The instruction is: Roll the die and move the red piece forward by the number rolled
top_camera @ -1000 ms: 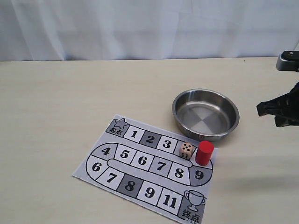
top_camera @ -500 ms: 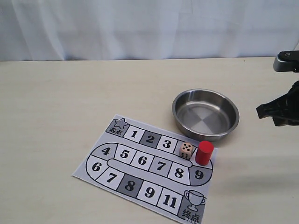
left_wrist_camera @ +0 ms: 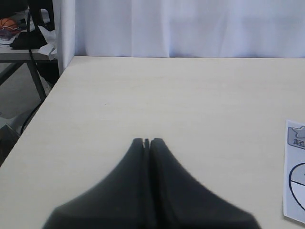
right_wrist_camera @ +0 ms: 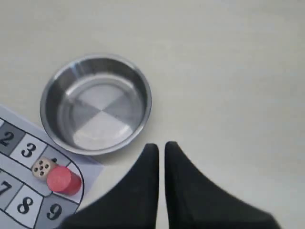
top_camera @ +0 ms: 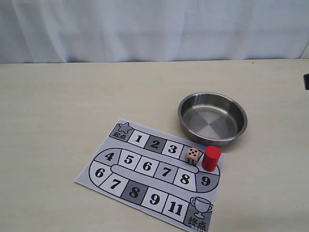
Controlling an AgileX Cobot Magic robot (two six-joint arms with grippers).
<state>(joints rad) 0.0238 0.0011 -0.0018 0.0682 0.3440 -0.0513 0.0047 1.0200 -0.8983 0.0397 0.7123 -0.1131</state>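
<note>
The tan die point(top_camera: 192, 155) rests on the board game sheet point(top_camera: 126, 187) just past square 3, dark pips up. Right beside it the red piece point(top_camera: 211, 158) stands upright at the bend above square 9. The right wrist view shows the same die point(right_wrist_camera: 42, 166) and red piece point(right_wrist_camera: 63, 180) touching or nearly so. My right gripper point(right_wrist_camera: 161, 145) hangs over bare table beside the bowl, well away from both, its jaws shut with only a thin slit and nothing held. My left gripper point(left_wrist_camera: 147, 141) is shut and empty over bare table, far from the board's start corner point(left_wrist_camera: 296, 136).
An empty steel bowl point(top_camera: 212, 118) sits behind the board's right end, also seen as the steel bowl point(right_wrist_camera: 95, 104) in the right wrist view. A white curtain backs the table. The table's left edge point(left_wrist_camera: 45, 102) drops off near the left arm.
The right arm, visible at the right edge of the exterior view earlier, has drawn back almost out of that view. Die, red piece and bowl have not moved.
</note>
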